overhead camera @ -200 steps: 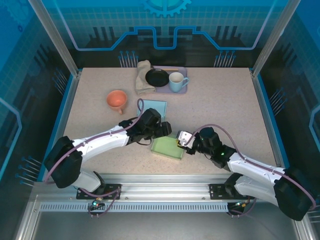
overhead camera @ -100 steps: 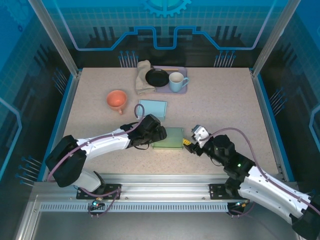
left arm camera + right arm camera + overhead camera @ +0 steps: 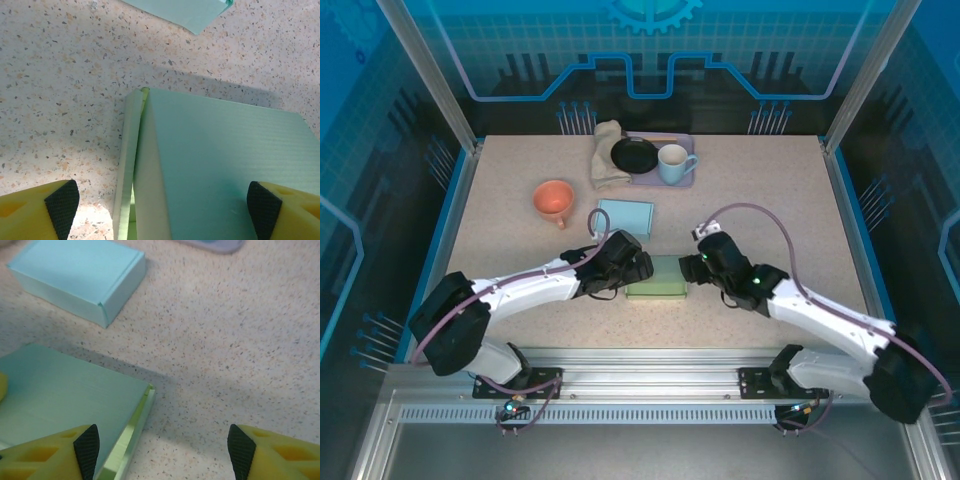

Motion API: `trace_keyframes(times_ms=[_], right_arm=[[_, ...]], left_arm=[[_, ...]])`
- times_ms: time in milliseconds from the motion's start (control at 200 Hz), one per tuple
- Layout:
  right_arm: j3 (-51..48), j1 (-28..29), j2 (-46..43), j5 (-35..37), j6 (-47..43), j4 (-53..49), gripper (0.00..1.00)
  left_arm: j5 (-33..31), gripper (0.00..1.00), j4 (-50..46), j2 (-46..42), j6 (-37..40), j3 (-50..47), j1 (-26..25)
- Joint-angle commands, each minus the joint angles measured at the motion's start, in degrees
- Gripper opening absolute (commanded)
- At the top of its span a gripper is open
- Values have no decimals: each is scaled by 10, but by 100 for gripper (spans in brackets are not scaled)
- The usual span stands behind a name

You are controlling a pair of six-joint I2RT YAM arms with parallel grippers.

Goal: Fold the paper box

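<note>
The green paper box (image 3: 658, 277) lies flat on the table with its lid down; its pale green side walls show at the left edge (image 3: 129, 165) and at the right edge (image 3: 131, 432). My left gripper (image 3: 638, 268) stands open over the box's left end, its black pads (image 3: 62, 205) wide apart on either side of the box's left wall. My right gripper (image 3: 692, 265) hovers open at the box's right end, with one pad (image 3: 86, 447) above the lid and the other over bare table. Neither holds anything.
A second, light blue closed box (image 3: 625, 216) (image 3: 80, 277) lies just behind. An orange cup (image 3: 554, 200) stands at the left. At the back a purple tray (image 3: 688, 178) carries a black dish (image 3: 635, 155) and a light blue mug (image 3: 674, 163), beside a beige cloth (image 3: 607, 150).
The box's lid went from raised and tilted to lying flat. My right gripper pulled back to the right, then swung forward to the box's right end. The left gripper stayed by the left end.
</note>
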Motion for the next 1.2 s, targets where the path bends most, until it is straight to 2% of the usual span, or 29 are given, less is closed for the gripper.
trace_keyframes(times_ms=[0, 335, 585, 940, 1195], right_arm=[[29, -3, 62, -2, 33, -33, 72], [24, -3, 163, -4, 48, -10, 72], [16, 0, 188, -9, 53, 11, 72], [16, 8, 183, 11, 80, 8, 72], [-2, 8, 179, 29, 105, 31, 72]], left_arm=[[-19, 90, -18, 16, 5, 5, -6], [-42, 96, -48, 54, 35, 12, -5], [-40, 99, -71, 69, 31, 30, 0], [22, 99, -108, 21, -60, 32, -6], [24, 99, -161, -9, -147, 33, -14]])
